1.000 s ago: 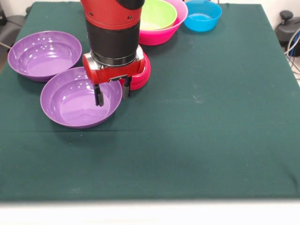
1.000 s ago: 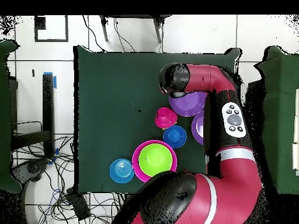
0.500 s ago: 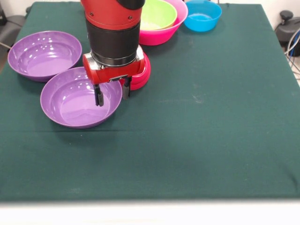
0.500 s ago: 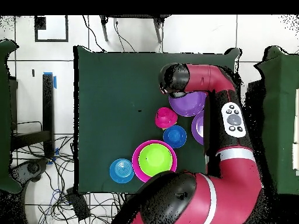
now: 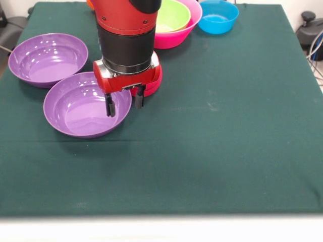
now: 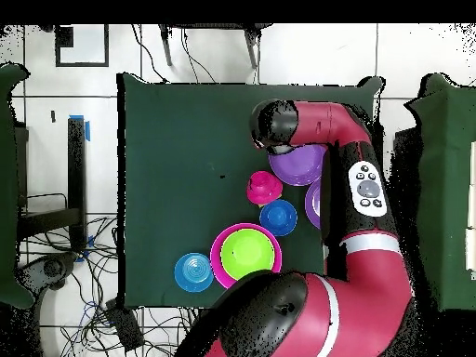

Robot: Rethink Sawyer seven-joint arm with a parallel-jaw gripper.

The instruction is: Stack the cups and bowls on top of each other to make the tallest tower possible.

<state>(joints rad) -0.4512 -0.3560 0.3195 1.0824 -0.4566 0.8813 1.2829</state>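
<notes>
Green cloth covers the table (image 5: 227,151) in the front view, and its near half lies bare. At about ten o'clock from the middle, two wide purple bowls touch rim to rim: the far purple bowl (image 5: 48,58) sits toward the left edge and the near purple bowl (image 5: 81,111) lies just below and right of it. The red and black arm (image 5: 128,35) comes down over the right rim of the near purple bowl, and its tool (image 5: 124,102) hangs there with its two dark fingers (image 5: 109,107) spread apart and nothing between them, one finger over the bowl's inside and the other just outside the rim. A small crimson bowl (image 5: 156,80) peeks out behind the tool at its right. At twelve o'clock a lime green bowl (image 5: 171,15) sits nested inside a big pink bowl (image 5: 181,30), and a light blue bowl (image 5: 218,17) stands just beside them at one o'clock. In the overhead view the arm (image 6: 358,186) sweeps up the right side of the table (image 6: 177,139), hiding part of both purple bowls; the tool itself is hidden under the wrist. The crimson bowl (image 6: 263,188) sits upside down near the middle, a small dark blue bowl (image 6: 278,217) lies just beside it at five o'clock, the green-in-pink pair (image 6: 245,255) lies at six o'clock, and the light blue bowl (image 6: 193,271) at seven o'clock.
</notes>
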